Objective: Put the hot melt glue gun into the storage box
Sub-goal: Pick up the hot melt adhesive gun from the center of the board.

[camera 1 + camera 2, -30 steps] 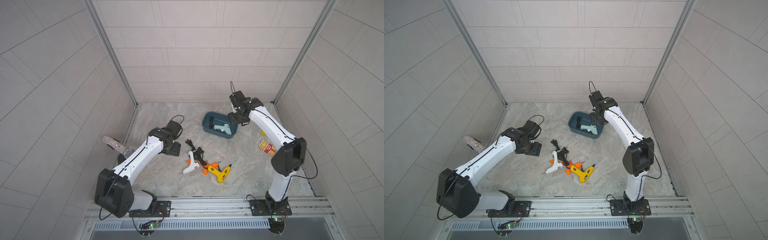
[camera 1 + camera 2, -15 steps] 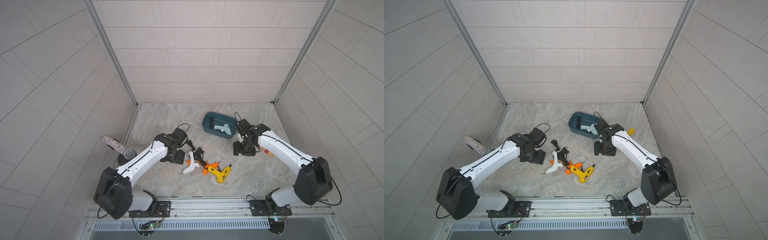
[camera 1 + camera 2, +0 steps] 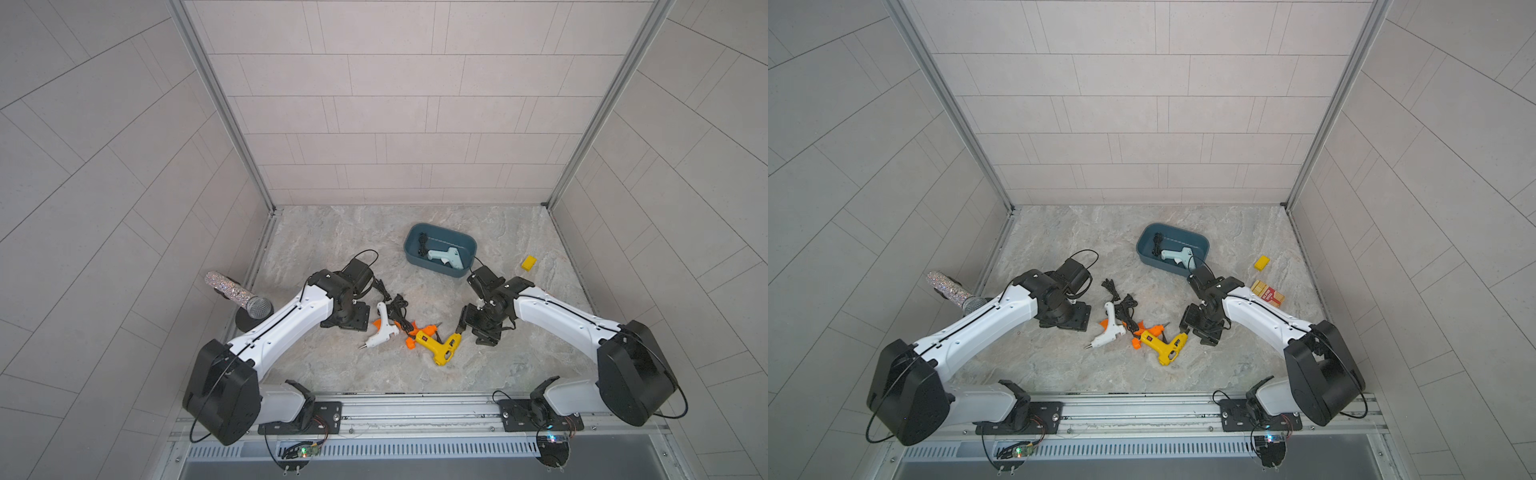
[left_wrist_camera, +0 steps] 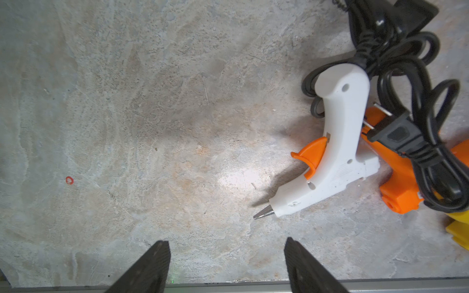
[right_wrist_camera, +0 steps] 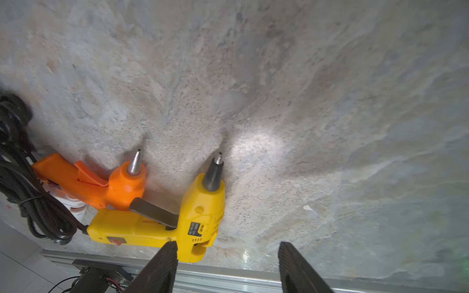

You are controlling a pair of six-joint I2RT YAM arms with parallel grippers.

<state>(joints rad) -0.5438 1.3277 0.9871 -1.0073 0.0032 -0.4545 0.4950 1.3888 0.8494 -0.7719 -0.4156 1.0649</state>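
Observation:
The dark teal storage box (image 3: 432,269) (image 3: 1163,268) stands at the back with a pale blue hot melt glue gun (image 3: 444,257) lying inside. On the floor lie a white glue gun (image 3: 382,330) (image 4: 340,142), an orange one (image 5: 101,185) half under black cords, and a yellow one (image 3: 440,347) (image 5: 162,228). My right gripper (image 5: 227,247) is open just right of the yellow gun; one fingertip overlaps its body and the gap holds nothing. My left gripper (image 4: 225,244) is open over bare floor, left of the white gun's nozzle.
A tangle of black cords (image 3: 395,307) lies across the orange gun, beside the white one. A glittery microphone (image 3: 239,293) stands at the left edge. A yellow block (image 3: 528,262) and a red and yellow carton (image 3: 1268,293) sit at the right. The metal rail (image 3: 415,409) runs along the front.
My right arm has swung from above the storage box forward and down to beside the yellow gun. My left arm has moved only slightly toward the white gun. Both grippers stay open.

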